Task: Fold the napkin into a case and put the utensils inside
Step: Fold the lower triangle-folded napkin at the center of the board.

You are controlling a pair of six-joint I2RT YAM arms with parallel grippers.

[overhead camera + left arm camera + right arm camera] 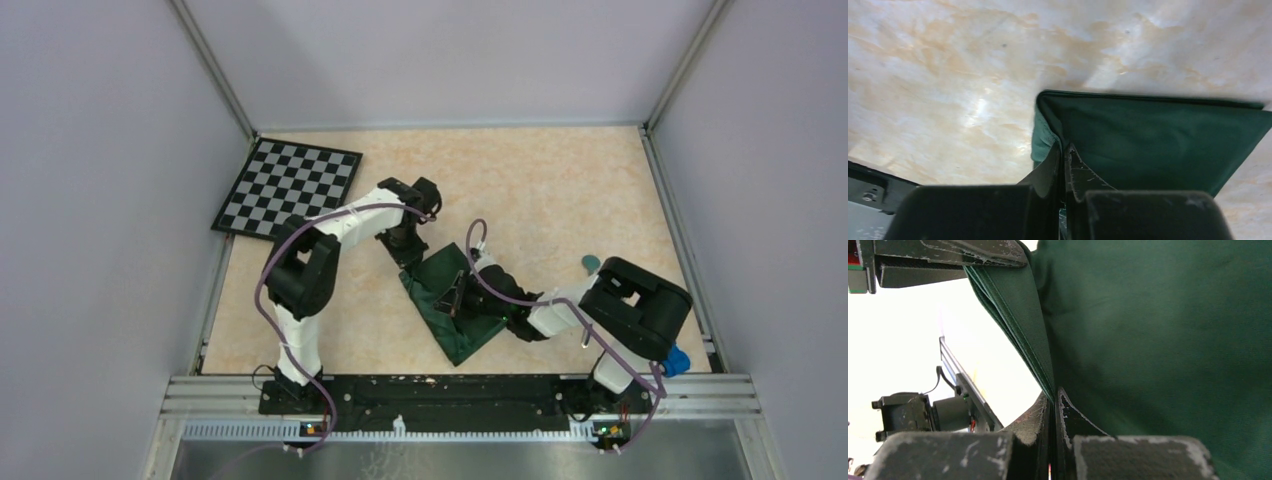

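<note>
The left pincer (1064,162) and right pincer (1054,407) were each clamped tight onto the folded napkin's (1158,140) edges.

Pale lilac walls (90,200) are enclosing a beige marbled table (560,180); light is perhaps falling from above.

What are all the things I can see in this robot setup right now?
napkin: one, dark green, folded, mid-table between the arms
teal round utensil head: one, teal, right side, the rest hidden behind the right arm
checkered board: one, black and white, far left corner
blue object: one, blue, near right edge by the arm's base, too hidden to identify
table: one, peach marbled
left claw: one, black, shut on the napkin's corner
right claw: one, black, shut on the napkin's edge
</note>
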